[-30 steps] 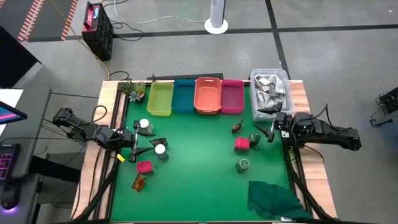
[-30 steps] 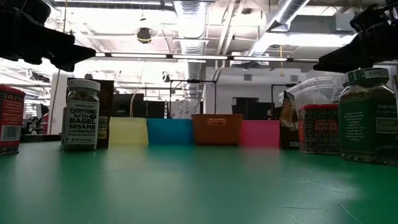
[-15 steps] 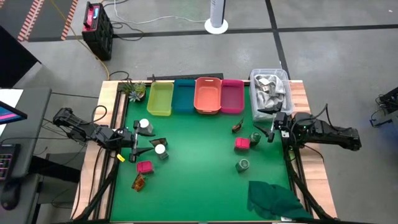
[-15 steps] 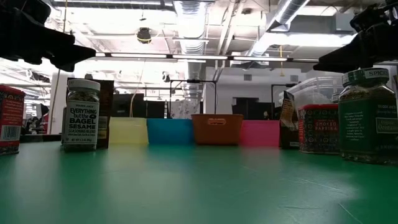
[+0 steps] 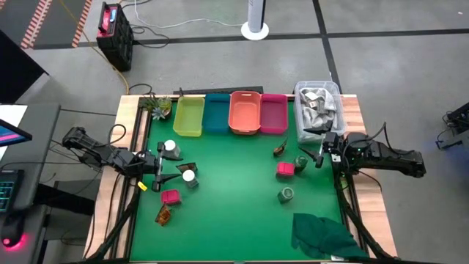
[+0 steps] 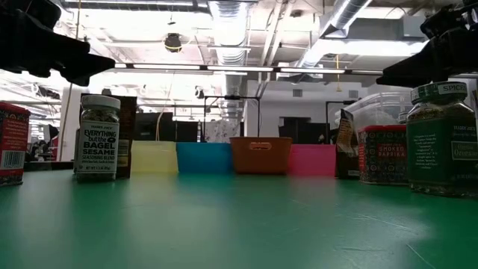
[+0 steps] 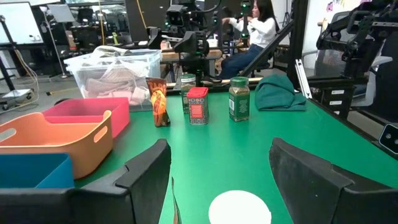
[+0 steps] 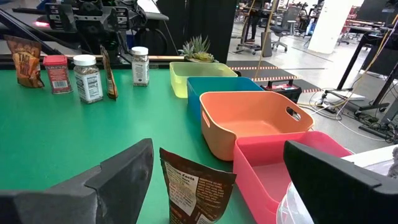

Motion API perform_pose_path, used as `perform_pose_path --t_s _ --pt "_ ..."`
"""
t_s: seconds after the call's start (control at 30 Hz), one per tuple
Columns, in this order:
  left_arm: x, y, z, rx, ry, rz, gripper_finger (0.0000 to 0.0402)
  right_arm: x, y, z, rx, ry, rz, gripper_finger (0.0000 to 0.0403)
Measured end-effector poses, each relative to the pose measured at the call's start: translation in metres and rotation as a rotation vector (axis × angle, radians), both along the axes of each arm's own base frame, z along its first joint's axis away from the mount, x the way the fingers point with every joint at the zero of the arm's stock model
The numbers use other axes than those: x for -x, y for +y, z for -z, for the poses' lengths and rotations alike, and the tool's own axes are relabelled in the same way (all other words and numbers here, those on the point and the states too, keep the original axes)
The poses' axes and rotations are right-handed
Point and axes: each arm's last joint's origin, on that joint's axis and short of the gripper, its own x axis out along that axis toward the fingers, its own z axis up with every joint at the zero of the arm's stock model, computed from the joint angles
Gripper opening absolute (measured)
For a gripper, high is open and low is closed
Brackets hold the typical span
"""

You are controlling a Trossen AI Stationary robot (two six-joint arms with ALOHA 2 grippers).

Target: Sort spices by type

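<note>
The spices stand in two clusters on the green mat. At the left are two white-capped jars (image 5: 171, 148) (image 5: 189, 177), a dark brown packet (image 5: 183, 168), a pink-red cube (image 5: 170, 196) and a brown-orange packet (image 5: 163, 215). At the right are two green jars (image 5: 301, 161) (image 5: 286, 194), a red cube (image 5: 285, 169) and a brown packet (image 5: 280, 149). My left gripper (image 5: 168, 167) hovers open at the left cluster, with a white cap (image 7: 239, 208) below its fingers. My right gripper (image 5: 316, 145) hovers open at the right edge, with the brown packet (image 8: 196, 186) standing between and ahead of its fingers.
Yellow (image 5: 188, 116), blue (image 5: 217, 112), orange (image 5: 245, 111) and pink (image 5: 273, 113) bins line the far edge. A clear tub (image 5: 319, 106) of grey cloth stands at the far right. A dark green cloth (image 5: 322, 235) lies at the near right corner, and a small plant (image 5: 159, 106) at the far left.
</note>
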Motion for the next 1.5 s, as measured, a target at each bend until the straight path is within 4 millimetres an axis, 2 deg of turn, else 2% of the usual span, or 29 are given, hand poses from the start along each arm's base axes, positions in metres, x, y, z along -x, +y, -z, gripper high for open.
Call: perform_pose_path --t_s 0.37,0.63,1.33,1.5 --pt "0.000 0.000 -0.001 0.010 -0.006 0.000 0.0258 0.000 0.000 0.000 0.000 0.000 0.000 0.0384" --pt "0.000 0.000 -0.008 0.284 -0.093 0.005 0.0258 0.000 0.000 0.000 0.000 0.000 0.000 0.0384" --pt "0.000 0.001 -0.010 0.302 -0.104 -0.023 0.0258 0.000 -0.001 0.000 0.000 0.000 0.016 0.0384" --pt "0.000 0.001 -0.007 0.385 -0.080 -0.026 0.0258 0.000 -0.001 0.000 0.000 0.000 0.016 0.0384"
